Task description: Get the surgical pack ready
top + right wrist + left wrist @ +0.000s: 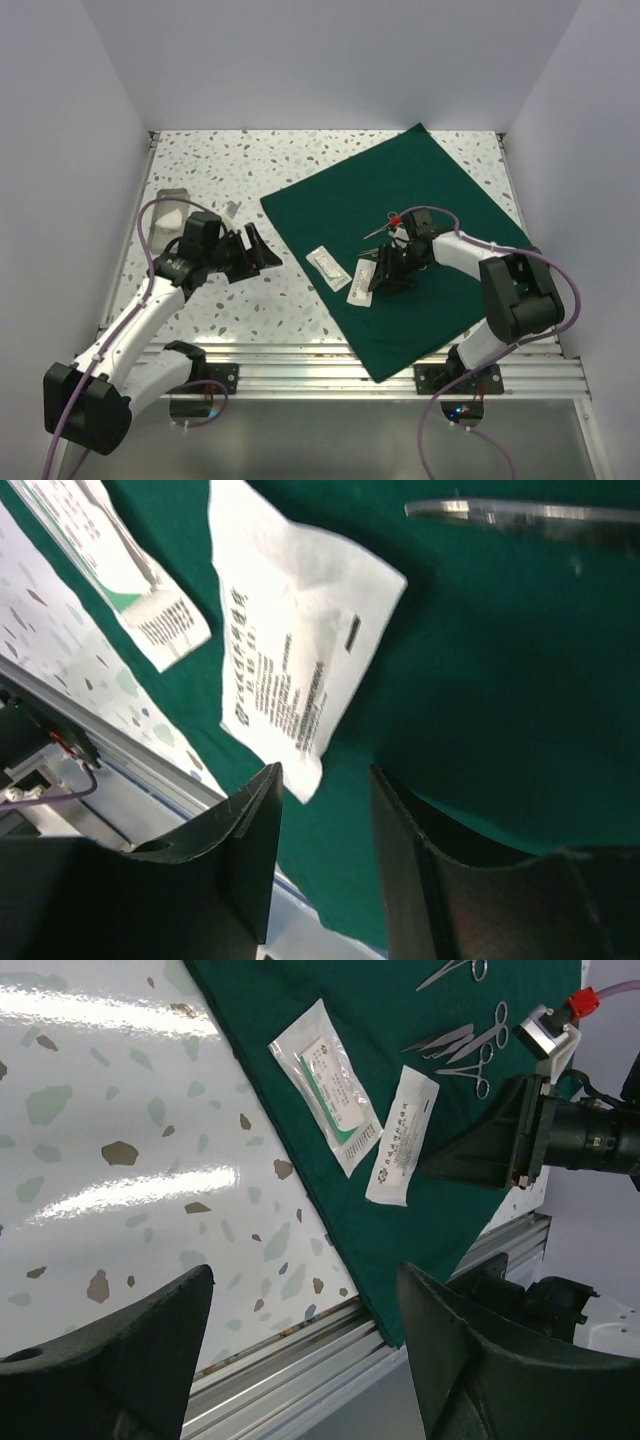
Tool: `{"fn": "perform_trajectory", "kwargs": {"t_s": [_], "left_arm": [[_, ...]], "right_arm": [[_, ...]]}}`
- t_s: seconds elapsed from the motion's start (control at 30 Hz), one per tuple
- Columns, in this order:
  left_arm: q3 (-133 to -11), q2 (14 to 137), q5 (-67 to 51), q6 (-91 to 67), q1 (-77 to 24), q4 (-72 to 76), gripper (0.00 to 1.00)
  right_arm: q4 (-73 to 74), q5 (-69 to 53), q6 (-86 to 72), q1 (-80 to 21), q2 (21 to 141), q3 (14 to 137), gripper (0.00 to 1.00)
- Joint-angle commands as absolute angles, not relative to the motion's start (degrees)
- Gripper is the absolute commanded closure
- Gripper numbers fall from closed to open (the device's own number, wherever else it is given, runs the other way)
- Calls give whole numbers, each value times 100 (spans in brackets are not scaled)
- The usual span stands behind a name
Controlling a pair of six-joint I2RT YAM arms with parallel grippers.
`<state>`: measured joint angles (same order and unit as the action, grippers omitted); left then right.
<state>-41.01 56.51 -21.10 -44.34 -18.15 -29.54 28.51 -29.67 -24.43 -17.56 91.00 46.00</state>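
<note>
Top external view, from the left: a steel tray [165, 203] sits near the table's [230, 165] left edge, well apart from the rest of the pack, with something white in it, possibly gauze, too small to tell. Just right of it the left fingers [130, 1340] hover over bare table, spread wide and holding nothing, pointing toward the drape [440, 200]. That green sheet lies flat and skewed across the right half of the table, its near corner hanging over the rail [300, 355]. Two white packets lie on its left part, one [328, 266] by the edge and the second [360, 283] just beside it. The right fingers [240, 840] hang low over the second packet's corner, parted with a gap between them, gripping nothing. Beyond them the instruments [446, 1038] lie loose on the cloth.

Risks, as I judge them: closing here could pinch cloth together with the thin packet, so a lift would drag the drape and scatter the instruments. The packet corner could also slip out of a shallow grip. A tug on the overhanging corner might slide everything toward the rail
</note>
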Motion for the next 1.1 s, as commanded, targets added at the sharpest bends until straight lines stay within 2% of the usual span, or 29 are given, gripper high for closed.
{"fn": "perform_trajectory", "kwargs": {"t_s": [0.0,0.23,0.33,0.37,0.57,0.67,0.8,0.9,1.07], "left_arm": [[-4104,5607,-2390,-4614,-1881,-2575,23],[-4315,6037,-2452,-4623,-2082,-2417,28],[-4482,6266,-2487,-4483,-2197,-2434,27],[-4569,6328,-2513,-4395,-2215,-2408,24],[-4956,6951,-2961,-4009,-2303,-1969,9],[-5001,7294,-3470,-4077,-2390,-1321,7],[-4939,7637,-4051,-4411,-2654,170,4],[-4975,7778,-4297,-4693,-2803,823,3],[-5185,8015,-4473,-4877,-2839,975,3]], "right_arm": [[2119,-3199,-2593,-1731,9245,4605,57],[1890,-2945,-2751,-1723,9702,4763,66],[2003,-2822,-2777,-1731,9905,4878,83],[2091,-2830,-2751,-1731,9905,4904,100],[3338,-3092,-2602,-1731,8518,5220,100],[3840,-3532,-2627,-1731,7938,5563,100],[3569,-4742,-3206,-1766,7559,5791,100],[3279,-5062,-3462,-1924,7550,5932,100],[2471,-5510,-4042,-2249,7567,5994,100]]}}
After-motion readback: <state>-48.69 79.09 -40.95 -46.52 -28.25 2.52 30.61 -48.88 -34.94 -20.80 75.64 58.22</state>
